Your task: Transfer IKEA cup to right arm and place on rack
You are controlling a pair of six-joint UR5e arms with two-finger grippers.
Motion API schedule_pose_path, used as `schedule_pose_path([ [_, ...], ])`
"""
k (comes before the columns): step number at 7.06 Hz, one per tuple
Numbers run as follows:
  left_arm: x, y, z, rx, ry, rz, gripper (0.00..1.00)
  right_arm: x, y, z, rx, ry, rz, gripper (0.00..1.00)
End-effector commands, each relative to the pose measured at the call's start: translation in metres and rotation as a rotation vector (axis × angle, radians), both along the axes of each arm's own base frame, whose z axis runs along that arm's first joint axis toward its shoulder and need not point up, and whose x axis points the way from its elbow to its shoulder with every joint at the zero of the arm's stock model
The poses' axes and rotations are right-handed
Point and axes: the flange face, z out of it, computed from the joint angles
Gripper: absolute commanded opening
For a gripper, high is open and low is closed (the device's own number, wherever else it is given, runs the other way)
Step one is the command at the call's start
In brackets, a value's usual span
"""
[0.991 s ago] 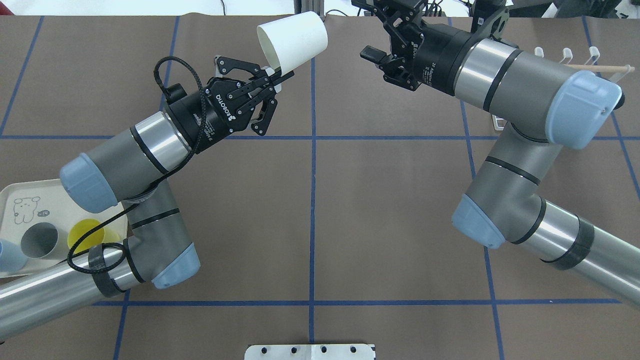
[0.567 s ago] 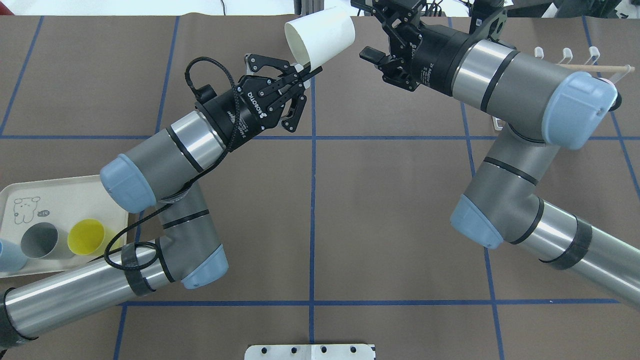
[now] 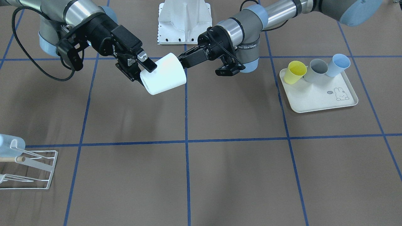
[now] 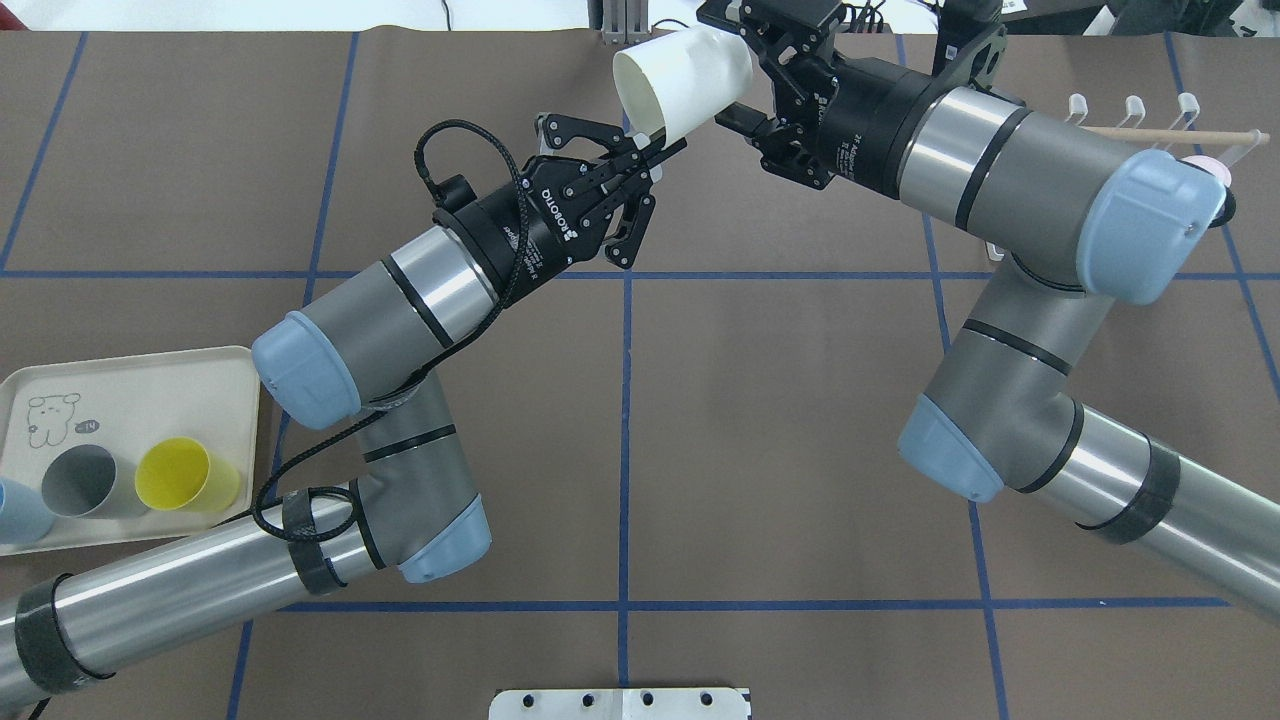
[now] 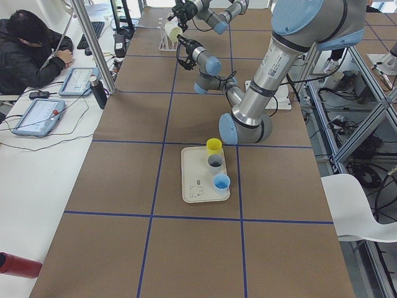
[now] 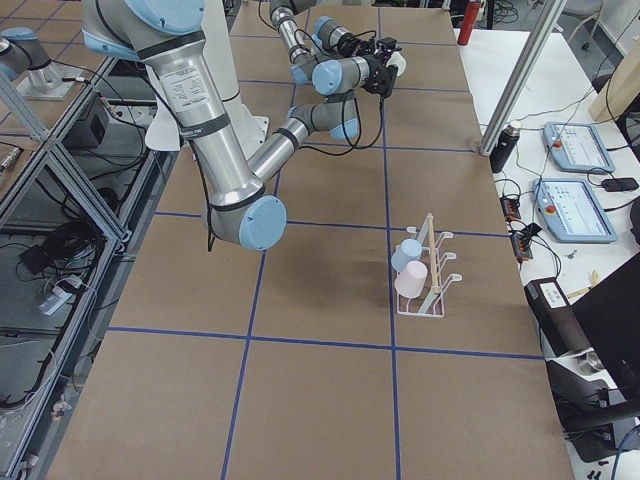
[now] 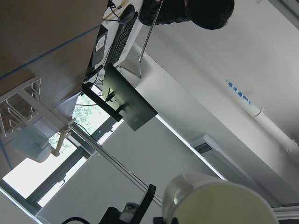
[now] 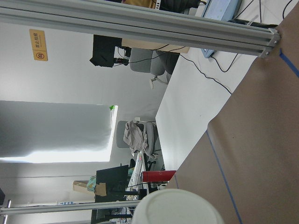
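Note:
The white IKEA cup [image 4: 680, 80] is held tilted in the air over the table's far middle, its mouth toward the left arm. My left gripper [image 4: 652, 150] is shut on its rim. The right arm's gripper [image 4: 730, 68] is open, one finger on each side of the cup's closed end [image 3: 163, 78]; I cannot tell whether they touch it. The cup's base fills the bottom of the right wrist view [image 8: 177, 207]. The white wire rack [image 3: 28, 169] stands on the right arm's side, with a light-blue cup [image 6: 405, 255] and a pink cup [image 6: 412, 278] on it.
A cream tray [image 4: 130, 390] near the left arm's base holds a yellow cup [image 4: 185, 475], a grey cup [image 4: 85, 480] and a blue cup [image 4: 15, 510]. A person [image 5: 25, 43] sits at a desk beyond the table's far edge.
My left arm has carried the cup to the right, so its closed end now sits between the right gripper's fingers. The right arm has barely moved and its gripper stays open.

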Motion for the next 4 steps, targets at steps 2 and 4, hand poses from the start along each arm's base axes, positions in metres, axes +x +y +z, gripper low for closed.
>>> schedule_pose_path([
  [2,0.012,0.013,-0.003,-0.014,0.012,0.007,0.00,-0.003,-0.002,0.002,-0.007,0.002,0.007,1.00],
  [4,0.013,0.015,-0.017,-0.007,0.031,0.007,0.00,-0.003,-0.002,0.003,-0.008,0.003,0.007,0.99],
])
